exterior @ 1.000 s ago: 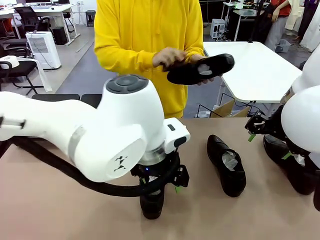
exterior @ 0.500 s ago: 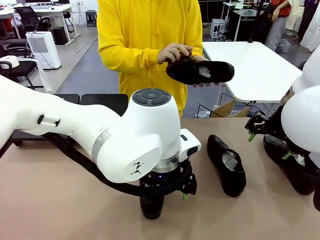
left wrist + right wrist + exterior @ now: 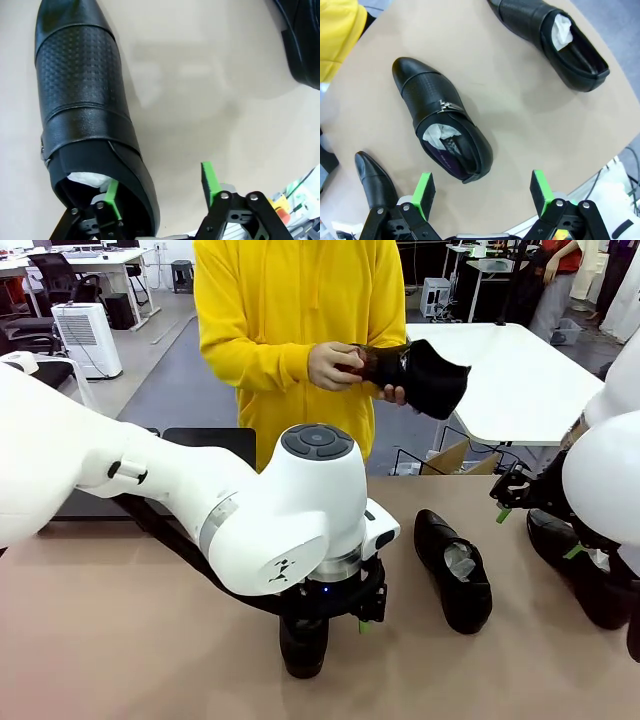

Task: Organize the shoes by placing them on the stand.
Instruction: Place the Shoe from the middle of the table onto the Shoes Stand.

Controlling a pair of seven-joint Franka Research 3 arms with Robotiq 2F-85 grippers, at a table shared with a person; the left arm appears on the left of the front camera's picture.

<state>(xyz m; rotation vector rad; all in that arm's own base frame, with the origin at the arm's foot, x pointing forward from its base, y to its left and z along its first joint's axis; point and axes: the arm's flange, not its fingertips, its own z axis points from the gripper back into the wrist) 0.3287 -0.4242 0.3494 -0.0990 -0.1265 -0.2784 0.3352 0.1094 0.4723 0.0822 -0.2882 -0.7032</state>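
Note:
A black glossy shoe [image 3: 303, 643] lies near the table's front edge under my left gripper [image 3: 325, 615]. In the left wrist view one green finger [image 3: 111, 199] is inside this shoe's [image 3: 85, 100] opening by the white paper. The other finger [image 3: 210, 180] stands outside, apart from the side wall, so my left gripper [image 3: 160, 192] is open. My right gripper [image 3: 481, 192] hangs open above a buckled shoe [image 3: 445, 130]. A person in yellow holds another shoe [image 3: 425, 375] tilted in both hands. The black stand [image 3: 205, 442] lies at the far edge.
One more shoe [image 3: 455, 570] with paper stuffing lies right of centre, and another [image 3: 590, 585] sits under my right arm [image 3: 600, 475]. The right wrist view also has a shoe [image 3: 555, 35] farther off and a shoe toe [image 3: 372, 180] close by. Bare tabletop [image 3: 100, 640] lies front left.
My left arm has swung right over the front shoe and its jaws have narrowed slightly. The person has turned the held shoe from flat to tilted. My right arm has stayed still.

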